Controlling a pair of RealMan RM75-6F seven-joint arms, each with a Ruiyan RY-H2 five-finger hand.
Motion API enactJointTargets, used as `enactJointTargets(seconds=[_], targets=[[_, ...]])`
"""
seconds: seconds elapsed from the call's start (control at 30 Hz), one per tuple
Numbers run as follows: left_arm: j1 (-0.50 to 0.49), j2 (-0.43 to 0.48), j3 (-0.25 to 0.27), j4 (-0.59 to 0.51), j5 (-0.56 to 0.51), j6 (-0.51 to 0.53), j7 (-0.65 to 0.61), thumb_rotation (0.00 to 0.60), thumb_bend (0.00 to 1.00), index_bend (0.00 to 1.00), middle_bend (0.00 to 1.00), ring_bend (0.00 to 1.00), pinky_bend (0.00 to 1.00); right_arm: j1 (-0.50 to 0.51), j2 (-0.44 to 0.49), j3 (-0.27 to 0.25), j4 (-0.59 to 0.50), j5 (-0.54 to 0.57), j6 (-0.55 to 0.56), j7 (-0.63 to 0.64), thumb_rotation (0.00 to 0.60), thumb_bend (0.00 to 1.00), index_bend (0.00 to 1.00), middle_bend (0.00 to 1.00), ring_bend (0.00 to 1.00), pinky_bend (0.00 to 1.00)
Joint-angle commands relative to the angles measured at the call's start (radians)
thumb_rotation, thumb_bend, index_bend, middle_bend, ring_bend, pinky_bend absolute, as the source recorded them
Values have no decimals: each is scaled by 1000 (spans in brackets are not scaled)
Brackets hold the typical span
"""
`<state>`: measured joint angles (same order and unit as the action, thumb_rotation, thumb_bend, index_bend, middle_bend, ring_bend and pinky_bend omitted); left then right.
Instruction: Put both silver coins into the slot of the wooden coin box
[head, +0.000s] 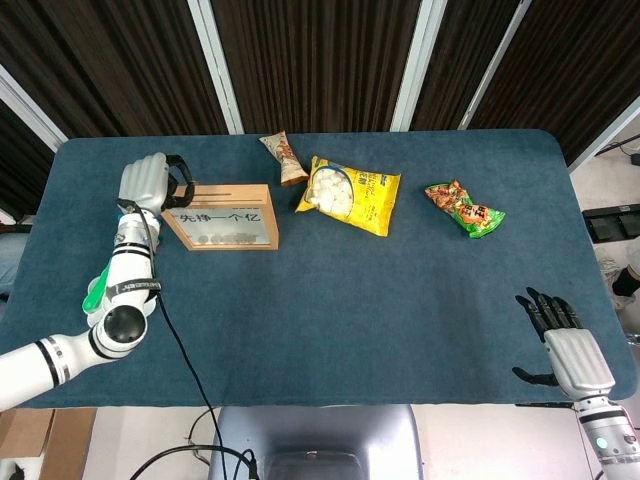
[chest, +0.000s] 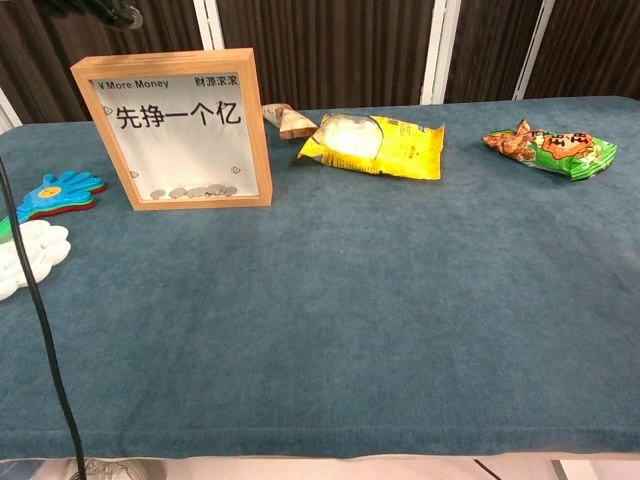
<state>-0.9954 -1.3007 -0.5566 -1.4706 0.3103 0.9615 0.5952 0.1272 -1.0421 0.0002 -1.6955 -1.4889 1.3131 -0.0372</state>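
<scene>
The wooden coin box (head: 222, 216) stands upright at the table's back left, and its top slot (head: 214, 189) shows in the head view. Several coins (chest: 190, 191) lie behind its glass front (chest: 180, 130). My left hand (head: 150, 184) is raised over the box's left end, with its dark fingers (head: 181, 180) curled in near the slot. Only its fingertips (chest: 112, 12) reach into the chest view, above the box. A coin can be made out between them. My right hand (head: 562, 340) rests open at the table's front right corner, holding nothing.
A white paint palette (chest: 22, 256) and a blue hand-shaped clapper (chest: 58, 190) lie left of the box. A small brown snack pack (head: 284, 157), a yellow snack bag (head: 352, 194) and a green-orange bag (head: 465, 208) sit along the back. My left arm's cable (chest: 40, 300) hangs across the front left.
</scene>
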Motion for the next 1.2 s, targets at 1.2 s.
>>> enactJointTargets(seconds=[1.2], targets=[[-75, -57, 109, 81, -13, -2, -75, 600, 413, 586, 1000, 1000, 1000, -5, 8, -3, -3, -9, 18, 14, 600, 92, 0, 0, 0, 0]])
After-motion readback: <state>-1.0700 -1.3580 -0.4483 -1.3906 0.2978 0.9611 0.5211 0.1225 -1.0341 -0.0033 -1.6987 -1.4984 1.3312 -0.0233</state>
